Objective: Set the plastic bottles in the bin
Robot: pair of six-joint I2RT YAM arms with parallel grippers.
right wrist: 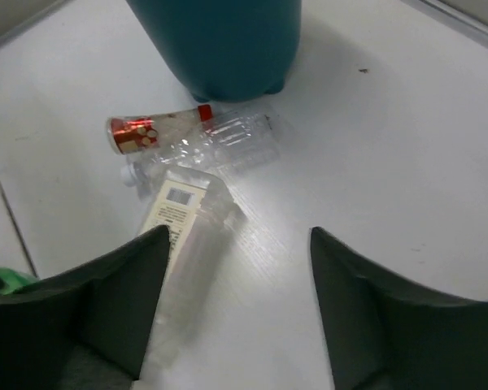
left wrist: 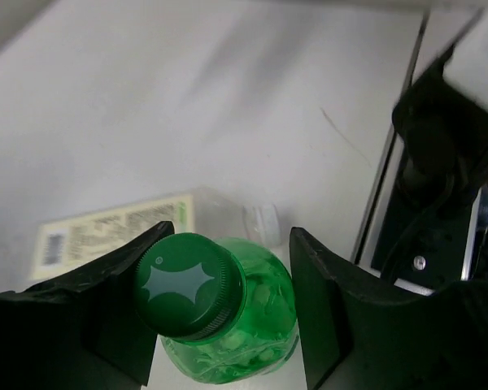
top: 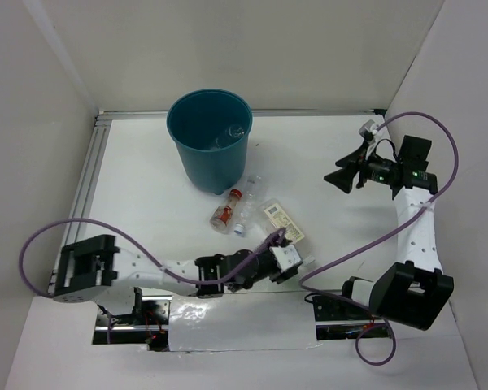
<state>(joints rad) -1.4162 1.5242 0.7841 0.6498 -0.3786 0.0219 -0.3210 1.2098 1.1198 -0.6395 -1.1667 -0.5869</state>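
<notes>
While the teal bin [top: 207, 166] stands at twelve o'clock on the table [top: 146, 195], three bottles lie at its five o'clock. They are a cream-labelled bottle [top: 283, 221] with a barcode and print too small to read, a clear bottle [top: 249, 203] and a red-labelled bottle [top: 224, 216]. The right gripper [top: 335, 180] hangs at three o'clock, fingers apart. The left gripper [left wrist: 230, 244] clamps a green bottle [left wrist: 228, 333] whose cap [left wrist: 189, 283] bears a pale star.

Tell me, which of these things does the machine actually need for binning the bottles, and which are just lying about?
Part of the job:
teal bin
see-through bottle already inside it
green bottle
red-labelled bottle
clear bottle
pale-labelled bottle

Just there:
purple cables
metal rail at the left
</notes>
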